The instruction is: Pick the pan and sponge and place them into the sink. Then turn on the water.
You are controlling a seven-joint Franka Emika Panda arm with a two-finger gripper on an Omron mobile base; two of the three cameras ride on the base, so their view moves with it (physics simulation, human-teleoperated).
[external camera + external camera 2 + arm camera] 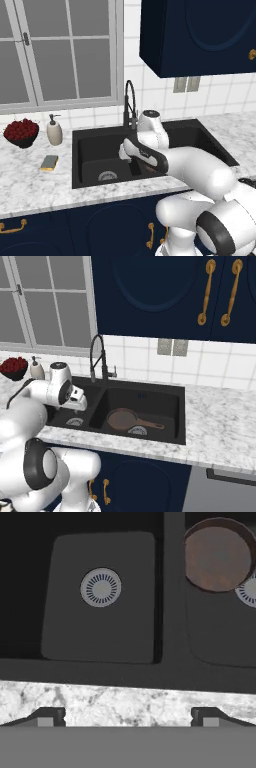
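A white robot arm reaches over a black double-basin sink (175, 406) set in a marbled counter (30, 185). Its gripper (127, 714) hangs above the front rim, fingers spread wide, holding nothing. The brown pan (122, 419) lies in the right basin, beside the drain. The sponge (49, 162) sits on the counter at nine o'clock from the sink, below a soap bottle (54, 131).
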